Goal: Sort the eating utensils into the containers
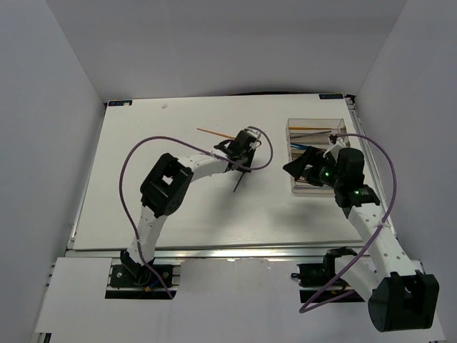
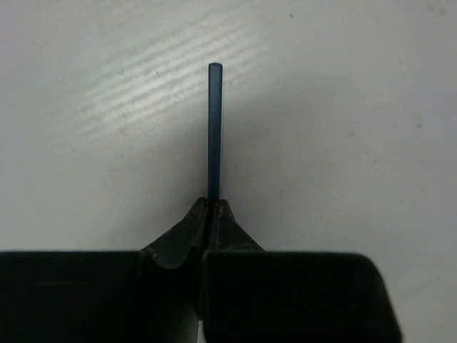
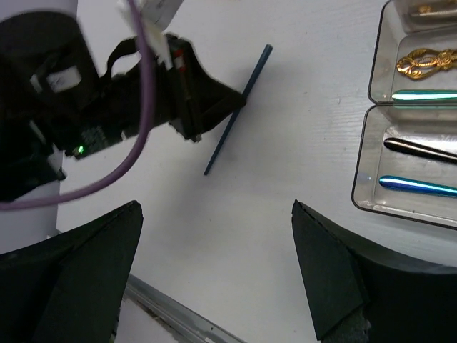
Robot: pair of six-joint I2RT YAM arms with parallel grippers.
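White table, white walls. Left of the tray point(image 1: 290, 143) we list 1 dark chopstick point(image 2: 215, 128), pinched mid-length by the left gripper point(image 2: 213, 207), likely for carrying over, and 1 orange chopstick point(image 1: 214, 133) lying loose. The right gripper point(image 3: 218, 268) hangs splayed at the tray's left edge.

Mid-tabletop point(image 1: 214, 214) was taken up by the left gripper point(image 1: 241, 164), clamped on a dark blue chopstick point(image 1: 237, 184) that slanted toward the near edge, with an orange chopstick point(image 1: 214, 133) lying just beyond it. The right gripper point(image 3: 214, 207), jaws spread wide, hung with its arm over the near part of the clear tray point(image 1: 290, 139), leaving the far compartments uncovered from above. Between the left gripper and the tray ran a bare strip of tabletop.
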